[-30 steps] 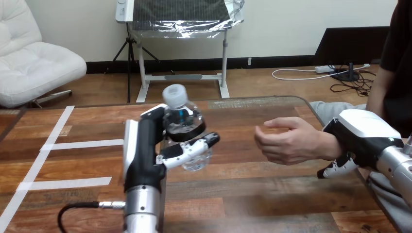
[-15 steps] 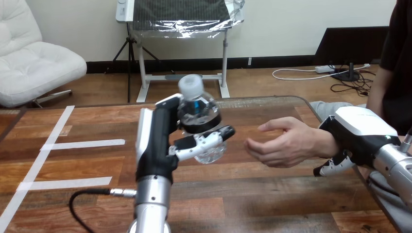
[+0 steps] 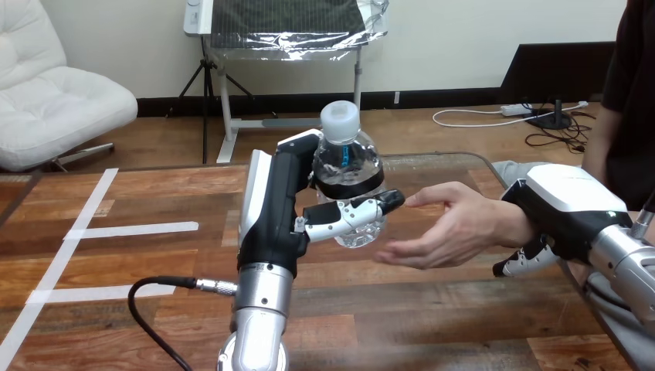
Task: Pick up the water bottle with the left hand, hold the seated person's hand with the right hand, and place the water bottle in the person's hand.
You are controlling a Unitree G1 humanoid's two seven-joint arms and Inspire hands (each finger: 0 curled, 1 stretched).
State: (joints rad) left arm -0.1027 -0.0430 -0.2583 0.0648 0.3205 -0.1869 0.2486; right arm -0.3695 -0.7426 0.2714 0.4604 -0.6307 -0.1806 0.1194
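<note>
A clear water bottle [image 3: 347,174] with a white cap and dark label hangs above the table, upright, with my left hand [image 3: 282,209] shut on it, thumb across its front. The bottle is just left of the person's hand [image 3: 444,228], which is held out thumb up with its fingertips close to the bottle. My right hand [image 3: 560,212] is at the person's wrist, its fingers curled round the wrist from the right.
The wooden table [image 3: 116,309] carries white tape lines [image 3: 131,229] at its left. The person sits at the right edge.
My left hand has carried the bottle right and a little up, close to the person's fingers. The person's hand has opened, still thumb up, with my right hand staying on the wrist.
</note>
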